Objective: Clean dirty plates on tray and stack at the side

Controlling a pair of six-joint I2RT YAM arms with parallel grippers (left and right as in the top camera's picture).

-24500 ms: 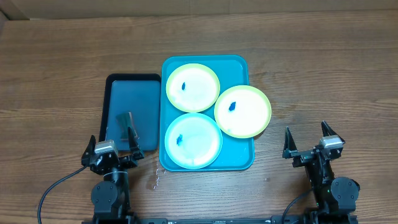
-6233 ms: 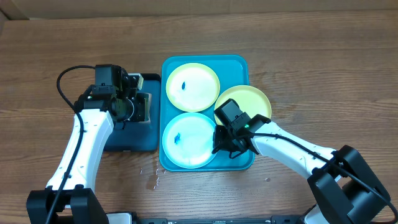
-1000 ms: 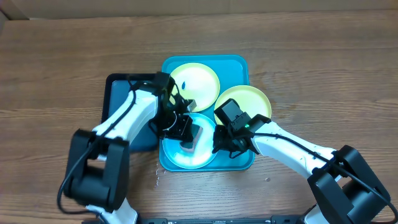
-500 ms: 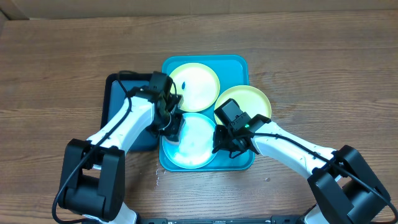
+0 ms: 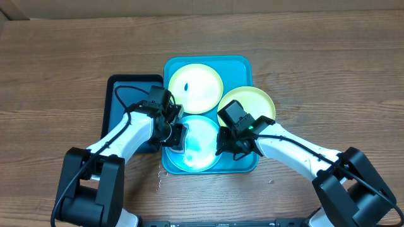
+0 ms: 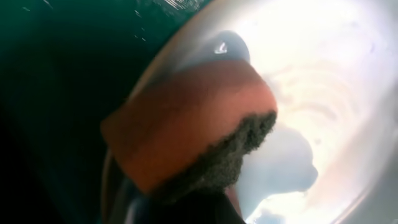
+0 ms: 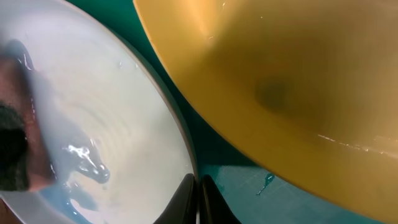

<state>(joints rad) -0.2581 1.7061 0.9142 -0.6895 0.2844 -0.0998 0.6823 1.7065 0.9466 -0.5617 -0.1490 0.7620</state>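
On the wooden table (image 5: 63, 63), side by side: turquoise tray (image 5: 243, 69) and, just beside its left edge, smaller navy tray (image 5: 123, 94). Inside the turquoise tray, two plates lying flat: rear plate (image 5: 196, 88) with a small blue smudge, front plate (image 5: 205, 154) wet and filmed with pale blue. Propped over the tray's right rim, a third plate (image 5: 252, 104), yellow-green. Clamped in the left gripper (image 5: 177, 135), an orange sponge (image 6: 186, 124) with a dark scouring face, pressed on the front plate's left side. Pinched narrow at that plate's right rim, the right gripper (image 5: 223, 149).
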